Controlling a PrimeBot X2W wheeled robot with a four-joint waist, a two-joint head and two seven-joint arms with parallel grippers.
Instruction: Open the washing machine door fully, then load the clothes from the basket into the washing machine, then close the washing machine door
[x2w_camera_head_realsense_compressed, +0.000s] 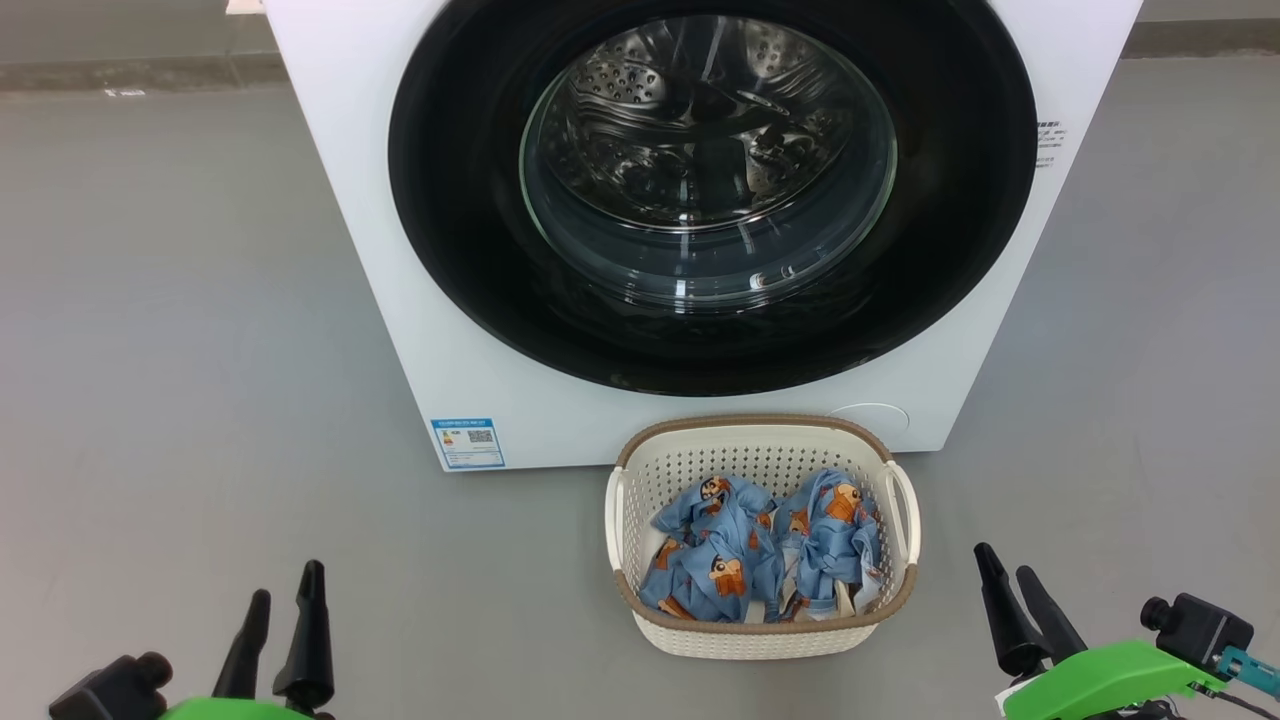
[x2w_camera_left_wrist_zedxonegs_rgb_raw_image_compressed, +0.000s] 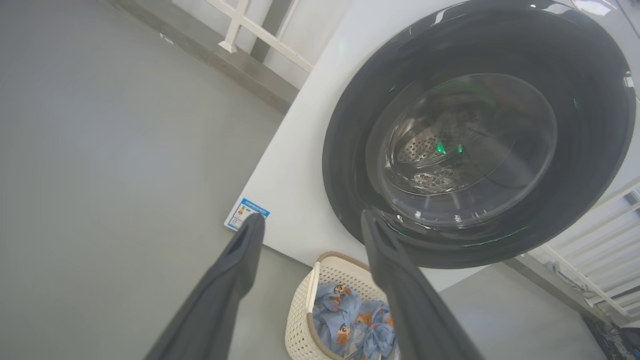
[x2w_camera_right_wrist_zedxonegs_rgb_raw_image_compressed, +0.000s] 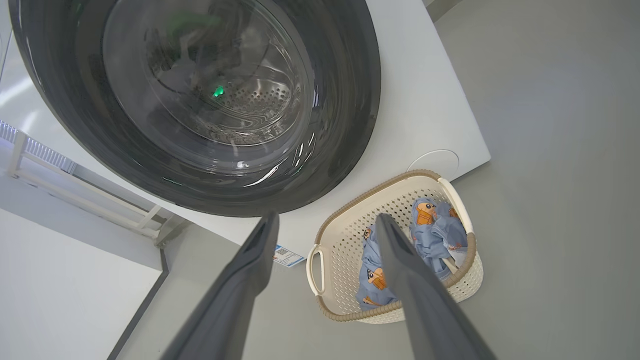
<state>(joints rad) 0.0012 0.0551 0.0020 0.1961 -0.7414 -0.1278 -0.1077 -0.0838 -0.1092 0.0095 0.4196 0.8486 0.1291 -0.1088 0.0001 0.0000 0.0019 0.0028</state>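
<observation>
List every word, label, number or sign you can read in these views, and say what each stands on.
No text is legible enough to quote.
Blue sticker, at the lower left corner of the washer front: small print and a QR code, too small to read.
Grey print, near the right edge of the washer front: a few short lines, too small to read.

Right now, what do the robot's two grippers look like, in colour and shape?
The left gripper and right gripper each have two long, dark grey fingers tapering to pointed tips. Behind them sits a bright green housing, with a small black camera beside it.
</observation>
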